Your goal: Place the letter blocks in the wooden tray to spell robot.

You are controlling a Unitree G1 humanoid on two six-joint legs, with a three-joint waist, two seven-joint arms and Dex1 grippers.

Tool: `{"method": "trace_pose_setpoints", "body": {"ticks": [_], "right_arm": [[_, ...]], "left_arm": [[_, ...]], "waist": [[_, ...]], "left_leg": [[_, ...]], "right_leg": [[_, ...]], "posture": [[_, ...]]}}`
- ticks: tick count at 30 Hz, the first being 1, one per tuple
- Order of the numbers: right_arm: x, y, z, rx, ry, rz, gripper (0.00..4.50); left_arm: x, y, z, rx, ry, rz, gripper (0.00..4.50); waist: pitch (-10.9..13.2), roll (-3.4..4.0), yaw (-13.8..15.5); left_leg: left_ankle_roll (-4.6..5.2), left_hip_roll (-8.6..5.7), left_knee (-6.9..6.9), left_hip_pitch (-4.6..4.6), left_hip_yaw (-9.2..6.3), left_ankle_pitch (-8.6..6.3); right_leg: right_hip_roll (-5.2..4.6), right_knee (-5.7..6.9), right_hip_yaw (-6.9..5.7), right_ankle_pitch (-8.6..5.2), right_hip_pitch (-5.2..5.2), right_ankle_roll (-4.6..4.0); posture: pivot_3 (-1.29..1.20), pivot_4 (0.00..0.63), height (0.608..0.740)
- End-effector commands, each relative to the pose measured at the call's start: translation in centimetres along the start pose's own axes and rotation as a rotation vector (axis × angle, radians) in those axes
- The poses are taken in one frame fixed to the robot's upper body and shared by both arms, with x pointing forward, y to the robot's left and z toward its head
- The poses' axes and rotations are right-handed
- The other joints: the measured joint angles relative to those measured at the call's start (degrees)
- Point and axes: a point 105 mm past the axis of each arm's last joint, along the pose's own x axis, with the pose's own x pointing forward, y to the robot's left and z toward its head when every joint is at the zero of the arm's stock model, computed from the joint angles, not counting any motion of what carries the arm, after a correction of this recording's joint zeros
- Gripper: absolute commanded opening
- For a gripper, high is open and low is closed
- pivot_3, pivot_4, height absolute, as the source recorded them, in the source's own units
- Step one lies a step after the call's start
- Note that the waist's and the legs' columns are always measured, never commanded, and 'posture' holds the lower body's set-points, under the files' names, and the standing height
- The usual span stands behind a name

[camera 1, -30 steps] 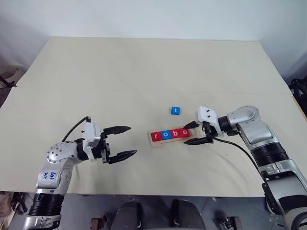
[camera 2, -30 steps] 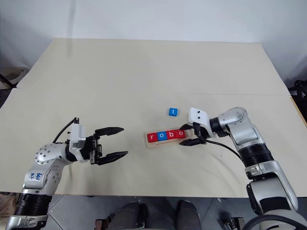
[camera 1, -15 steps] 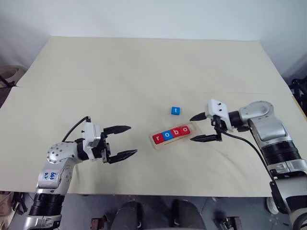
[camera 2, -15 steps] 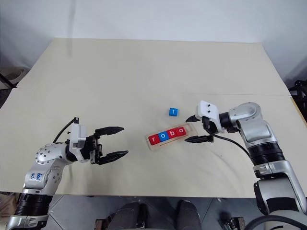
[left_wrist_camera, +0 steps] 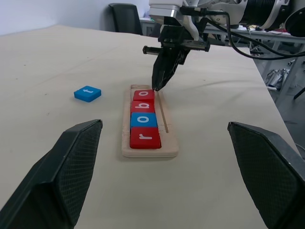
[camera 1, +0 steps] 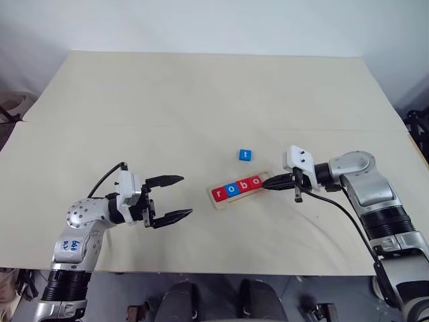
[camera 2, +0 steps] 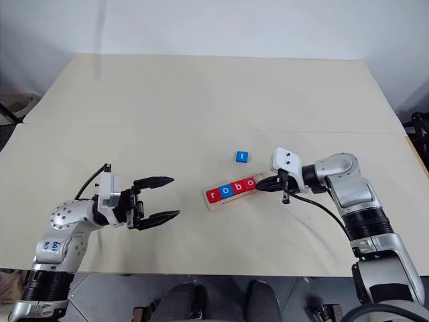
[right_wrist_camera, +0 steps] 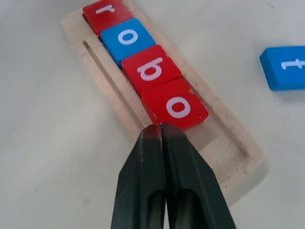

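The right gripper (right_wrist_camera: 159, 128), fingers pressed together and empty, has its tips at the corner of the last red o block (right_wrist_camera: 175, 108) in the wooden tray (right_wrist_camera: 224, 143), with the tray's bare end beside them. The blue t block (camera 1: 245, 155) lies apart on open table (camera 1: 201, 100). The left gripper (camera 1: 178, 196) hangs wide, well away.

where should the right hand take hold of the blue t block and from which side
Grip the blue t block across two opposite side edges, coming straight down from above. It lies flat on the table, letter up, apart from the wooden tray, so all its edges are free. The right hand is shut at the tray's end and would need to open first.
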Motion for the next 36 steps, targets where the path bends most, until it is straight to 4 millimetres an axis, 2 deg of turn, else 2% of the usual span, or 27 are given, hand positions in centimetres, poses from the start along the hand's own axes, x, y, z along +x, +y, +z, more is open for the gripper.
{"method": "trace_pose_setpoints", "body": {"ticks": [1,12,19,25,29,36], "right_arm": [[0.4,-0.1,0.2,0.001,-0.010,-0.008,0.03],[0.3,-0.5,0.5,-0.009,-0.012,-0.027,0.03],[-0.5,-1.7,0.9,-0.018,-0.029,-0.057,0.03],[-0.7,-4.0,1.6,-0.033,-0.043,-0.134,0.03],[-0.2,-5.8,1.5,-0.044,-0.037,-0.225,0.03],[1.3,-5.6,0.8,-0.039,-0.013,-0.172,0.03]], "left_arm": [[0.2,-0.1,0.8,0.034,-0.021,-0.010,4.50],[0.2,-0.2,0.9,0.035,-0.025,0.005,4.50],[0.4,-0.2,0.9,0.033,-0.030,0.011,4.50],[0.4,-0.1,1.0,0.035,-0.030,0.016,4.50],[0.5,-0.1,1.1,0.038,-0.033,0.019,4.50],[0.4,0.0,1.2,0.044,-0.033,0.029,4.50]], "waist": [[0.0,0.00,-0.1],[0.0,0.00,-0.1],[0.0,0.00,-0.2],[0.0,0.00,-0.3],[0.0,0.00,-0.4],[0.0,0.01,-0.4]], "left_leg": [[0.00,0.00,0.00,0.00,0.00,0.00],[0.00,0.00,0.00,0.00,0.01,0.00],[0.00,0.00,0.00,0.01,0.02,0.00],[0.00,0.01,0.00,0.01,0.02,0.00],[0.00,0.00,-0.01,0.01,0.02,0.00],[0.00,0.00,-0.01,0.00,0.01,0.00]], "right_leg": [[0.00,0.00,0.00,0.00,0.00,0.00],[0.00,0.00,0.01,0.00,0.00,0.00],[0.00,0.00,0.01,0.00,0.00,0.00],[0.00,0.00,0.01,0.00,0.00,0.00],[0.00,0.00,0.01,0.00,0.00,0.00],[0.00,0.00,0.01,0.00,0.00,0.00]], "posture": [[0.00,0.150,0.740],[0.00,0.150,0.740],[0.00,0.150,0.740],[0.00,0.150,0.740],[0.00,0.150,0.740],[0.00,0.150,0.740]]}}
